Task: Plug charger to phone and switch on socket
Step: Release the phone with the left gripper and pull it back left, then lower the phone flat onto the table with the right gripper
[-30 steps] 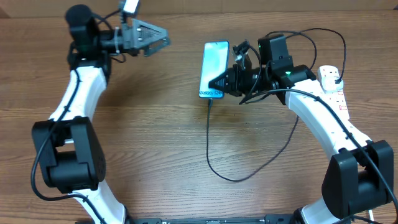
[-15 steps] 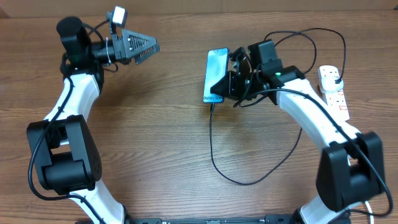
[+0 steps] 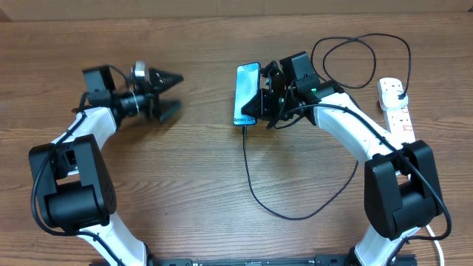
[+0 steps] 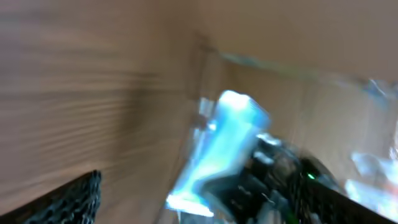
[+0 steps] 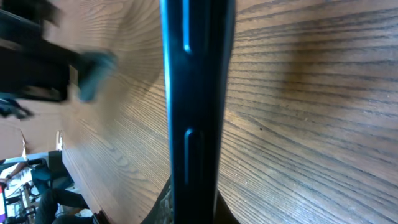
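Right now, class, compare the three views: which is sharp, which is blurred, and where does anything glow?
Overhead view: sharp and evenly lit, with the phone glowing light blue. Left wrist view: badly smeared, the phone only a bright blue streak. Right wrist view: the phone shows a crisp dark edge, the table crisp wood grain; dark shapes at the left edge are blurred.

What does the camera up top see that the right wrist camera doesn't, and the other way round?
Only overhead: the lit blue screen of the phone, the charger running from the phone's bottom end and looping over the table, the white socket, and the left gripper with its jaws wide open. Only right wrist: a close look at the phone's dark side edge and its slim buttons. Both: the phone and the wooden table.
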